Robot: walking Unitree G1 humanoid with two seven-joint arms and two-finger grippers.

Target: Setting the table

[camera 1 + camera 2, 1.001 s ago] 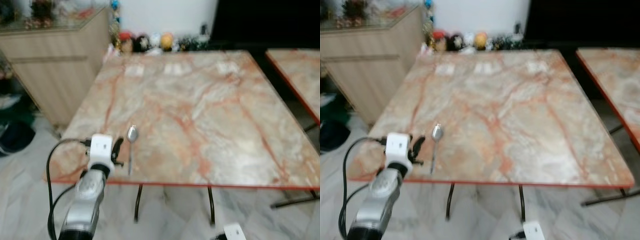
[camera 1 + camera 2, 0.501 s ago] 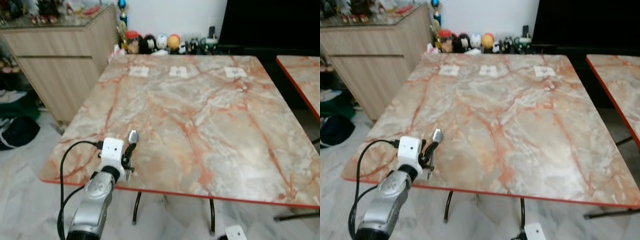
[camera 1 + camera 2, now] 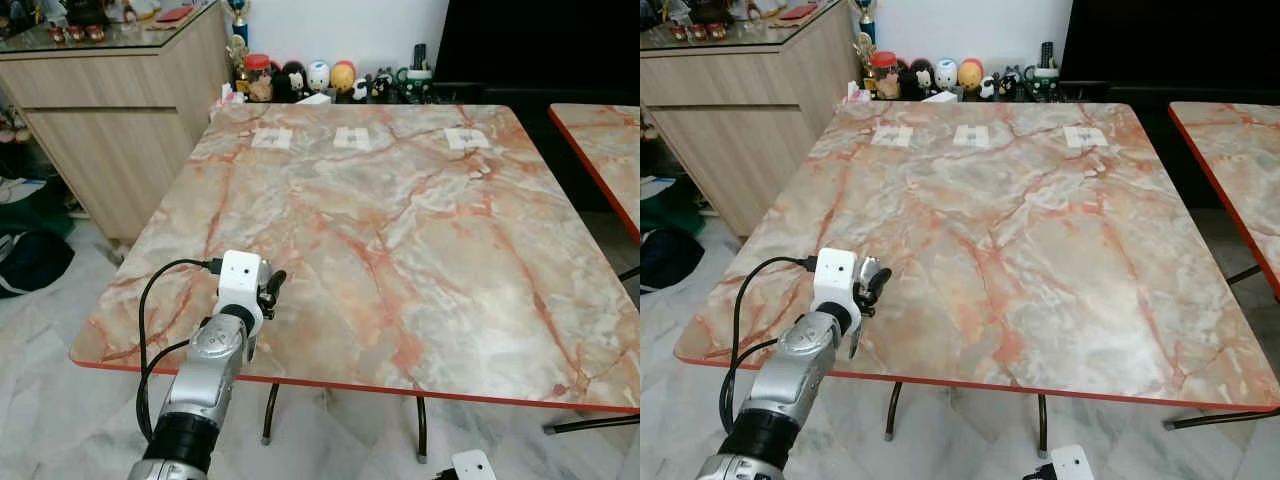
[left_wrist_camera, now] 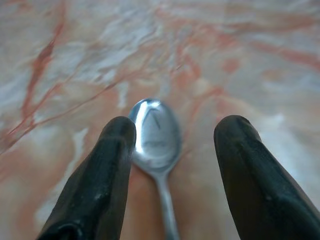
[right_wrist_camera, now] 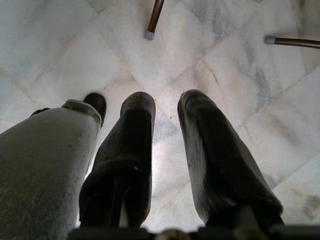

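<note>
So the left gripper [image 4: 172, 150] is down at the near left part of the marble table [image 3: 420, 230], close to the red-trimmed front edge, and its two black fingers [image 4: 105, 175] are spread wide with a silver spoon [image 4: 155, 137] lying flat on the tabletop between them. The spoon's bowl sits right up against one finger, close enough that I can't say if it's actually touching, and there's a clear gap to the other finger, so nothing is pinched or lifted, the spoon is just resting on the marble with its handle running back toward the wrist. From the head camera the silver left arm [image 3: 205, 385] reaches up from below with its white wrist block [image 3: 240, 285] over the table edge, and it hides most of the spoon from there. The right gripper [image 5: 167, 150] hangs low beside the robot's grey leg [image 5: 42, 170], pointing at the pale tiled floor [image 5: 60, 55], fingers a little apart and holding nothing. Further off there's three small white mats [image 3: 352, 138] lined up along the far side of the table, a row of little figurines [image 3: 300, 80] behind it against the wall, a wooden sideboard [image 3: 110, 110] off to the left, and the corner of a second marble table [image 3: 605, 140] on the right.
</note>
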